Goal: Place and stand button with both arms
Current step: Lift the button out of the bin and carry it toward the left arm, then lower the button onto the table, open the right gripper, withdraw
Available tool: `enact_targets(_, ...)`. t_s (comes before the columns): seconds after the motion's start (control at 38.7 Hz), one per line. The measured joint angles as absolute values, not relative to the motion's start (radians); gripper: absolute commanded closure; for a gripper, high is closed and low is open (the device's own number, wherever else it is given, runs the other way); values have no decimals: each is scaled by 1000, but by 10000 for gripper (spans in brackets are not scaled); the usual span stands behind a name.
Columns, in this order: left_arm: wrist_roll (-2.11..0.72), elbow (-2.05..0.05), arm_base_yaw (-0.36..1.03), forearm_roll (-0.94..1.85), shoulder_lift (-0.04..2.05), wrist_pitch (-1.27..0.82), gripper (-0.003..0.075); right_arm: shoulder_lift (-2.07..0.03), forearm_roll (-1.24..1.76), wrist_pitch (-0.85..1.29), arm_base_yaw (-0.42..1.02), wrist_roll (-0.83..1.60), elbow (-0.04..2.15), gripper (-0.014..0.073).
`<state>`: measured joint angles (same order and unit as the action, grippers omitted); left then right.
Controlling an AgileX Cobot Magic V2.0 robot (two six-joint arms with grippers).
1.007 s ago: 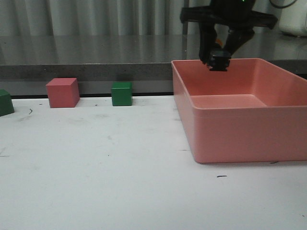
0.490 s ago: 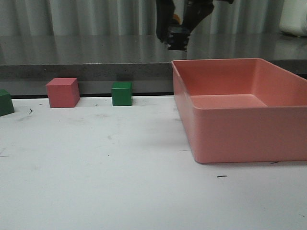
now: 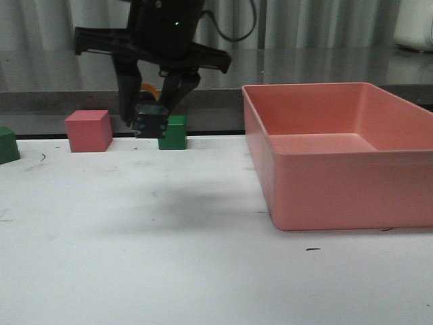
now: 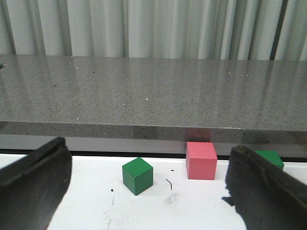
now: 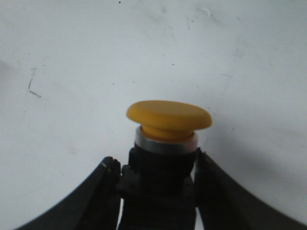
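Observation:
My right gripper (image 3: 150, 123) is shut on the button (image 3: 150, 115) and holds it above the white table, in front of the middle green cube (image 3: 174, 133). In the right wrist view the yellow mushroom cap (image 5: 169, 117) and its silver ring point away from the camera. The black body sits clamped between my right gripper's (image 5: 157, 164) dark fingers, and the base block is hidden. My left gripper (image 4: 148, 191) is wide open and empty, high over the table, facing a green cube (image 4: 137, 176) and a pink cube (image 4: 201, 160). It is out of the front view.
A large pink bin (image 3: 338, 189) stands at the right. A pink cube (image 3: 88, 130) and another green cube (image 3: 8, 144) sit along the table's back edge, in front of a grey counter (image 3: 216, 74). A second green cube (image 4: 269, 159) shows in the left wrist view.
My right arm has carried the button out of the pink bin, up and over to the left, and down to in front of the middle green cube.

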<state>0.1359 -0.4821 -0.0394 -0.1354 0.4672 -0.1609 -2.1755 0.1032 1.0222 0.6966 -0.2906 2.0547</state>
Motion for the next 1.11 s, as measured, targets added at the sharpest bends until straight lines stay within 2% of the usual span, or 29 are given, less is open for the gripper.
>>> enact_targets(0.31,136,-482,-39,-135,467,-161,103,-2346,105,1044,706,-366,2168,338)
enact_targets(0.8,136,-482,-39,-135,467,-161,103,-2427,105,1027,706,-376,2174,331)
enact_targets(1.03,136,-482,-39,-135,467,-161,103,-2427,105,1027,706,-376,2176,131)
enact_targets(1.11,136,-482,-39,-135,467,-161,103,-2427,105,1028,706,-376,2176,95)
